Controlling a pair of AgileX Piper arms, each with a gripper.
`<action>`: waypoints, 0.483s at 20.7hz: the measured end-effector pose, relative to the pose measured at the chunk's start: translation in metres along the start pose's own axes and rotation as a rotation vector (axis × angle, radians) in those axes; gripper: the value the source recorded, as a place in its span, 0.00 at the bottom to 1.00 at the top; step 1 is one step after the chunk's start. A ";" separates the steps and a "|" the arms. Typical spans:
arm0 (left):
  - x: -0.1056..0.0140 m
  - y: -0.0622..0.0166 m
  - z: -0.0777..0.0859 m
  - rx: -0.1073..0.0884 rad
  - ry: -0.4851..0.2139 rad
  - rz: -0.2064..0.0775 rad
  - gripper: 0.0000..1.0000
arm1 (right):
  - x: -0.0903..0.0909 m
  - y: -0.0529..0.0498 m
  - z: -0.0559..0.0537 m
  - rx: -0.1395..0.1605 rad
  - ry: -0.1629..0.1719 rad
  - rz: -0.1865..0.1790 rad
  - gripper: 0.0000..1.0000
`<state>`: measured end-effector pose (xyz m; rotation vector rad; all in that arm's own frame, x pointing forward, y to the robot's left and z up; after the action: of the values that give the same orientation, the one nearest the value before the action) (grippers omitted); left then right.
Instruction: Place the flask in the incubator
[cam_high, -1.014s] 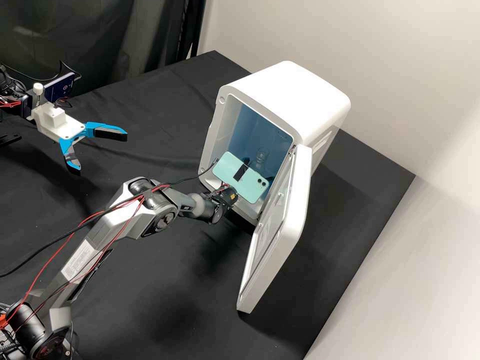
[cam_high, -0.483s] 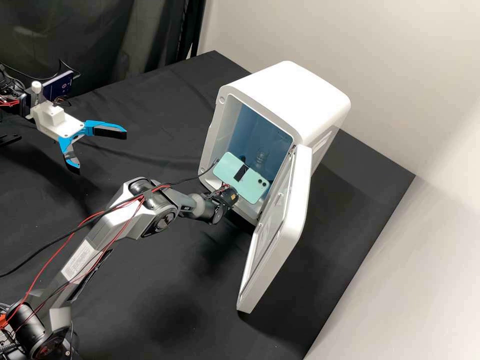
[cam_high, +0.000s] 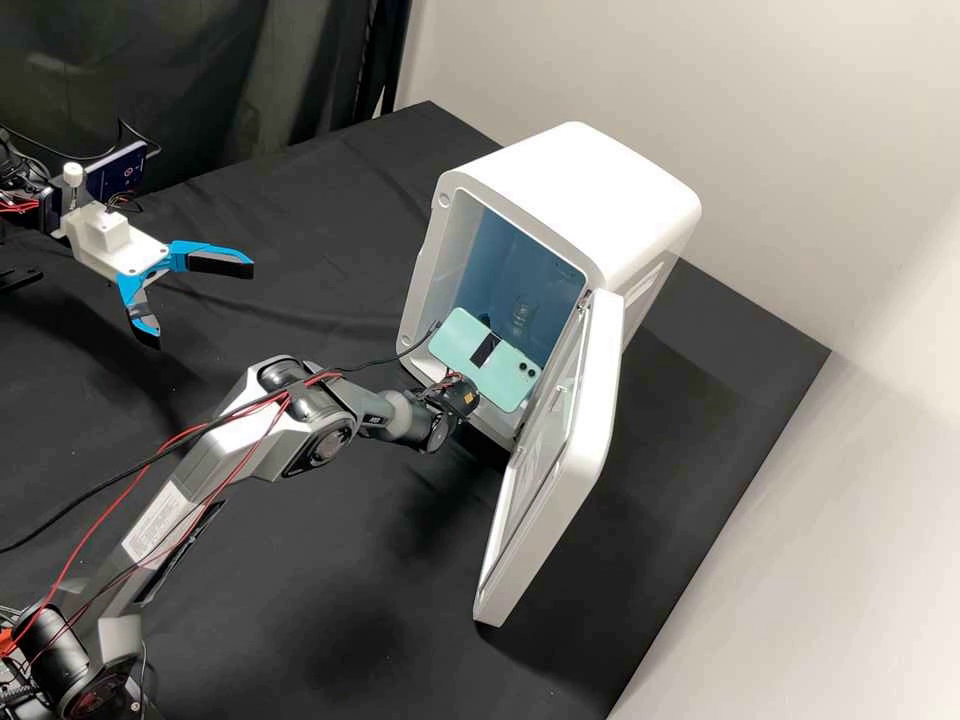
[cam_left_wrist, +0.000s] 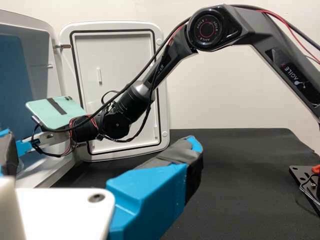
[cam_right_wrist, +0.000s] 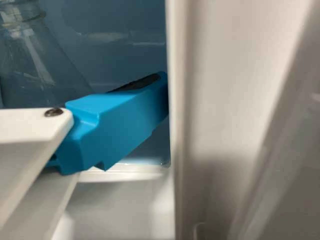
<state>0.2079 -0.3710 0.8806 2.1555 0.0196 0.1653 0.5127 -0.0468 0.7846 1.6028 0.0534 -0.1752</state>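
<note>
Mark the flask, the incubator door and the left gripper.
flask (cam_high: 517, 317): high view, visible glass.
incubator door (cam_high: 558, 450): high view, middle of panel.
left gripper (cam_high: 203, 302): high view, midway between fingertips.

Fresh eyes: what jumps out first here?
The white incubator stands with its door open on the black bench, blue inside, a clear flask within. The right arm ends inside it, a mint-green phone on its wrist. The left gripper hangs open, apart from the incubator.
</note>
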 end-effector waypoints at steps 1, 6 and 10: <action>0.000 0.0000 0.000 0.000 0.000 0.000 1.00 | 0.000 0.000 0.000 0.000 0.000 0.000 1.00; 0.000 0.0000 0.000 0.000 0.000 0.000 1.00 | 0.000 0.001 0.000 0.000 0.011 0.009 1.00; 0.000 0.0000 0.000 0.000 0.000 0.000 1.00 | 0.000 0.001 -0.001 -0.005 0.014 0.007 1.00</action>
<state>0.2079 -0.3710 0.8806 2.1555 0.0196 0.1653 0.5128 -0.0460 0.7857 1.5991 0.0593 -0.1583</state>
